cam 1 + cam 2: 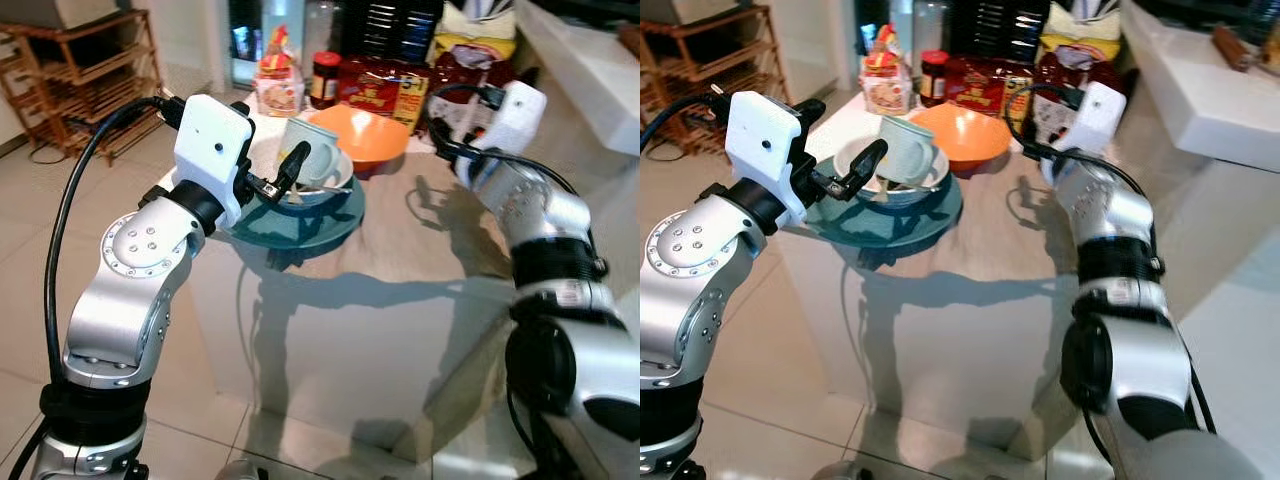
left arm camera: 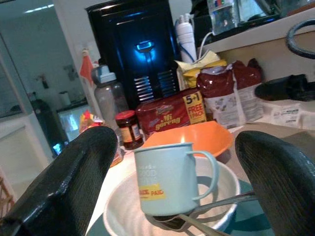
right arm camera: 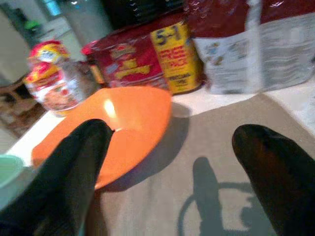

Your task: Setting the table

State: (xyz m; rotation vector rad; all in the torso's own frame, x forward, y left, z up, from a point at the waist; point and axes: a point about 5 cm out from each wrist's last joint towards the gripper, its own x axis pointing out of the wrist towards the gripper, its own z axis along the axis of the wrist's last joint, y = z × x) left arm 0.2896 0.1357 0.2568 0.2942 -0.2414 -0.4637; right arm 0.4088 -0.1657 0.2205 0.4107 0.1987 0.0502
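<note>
Mug, pale green, stands tilted inside a white bowl, in the upper middle of the left eye frame. Cutlery lies in this bowl too. The bowl sits on a teal plate at the near left edge of the white table. The left gripper is at the near rim of the bowl, its fingers spread and holding nothing. An orange bowl is just behind the mug. The right gripper hovers near it, fingers also spread apart. Red packets and a jar stand behind, at the top.
</note>
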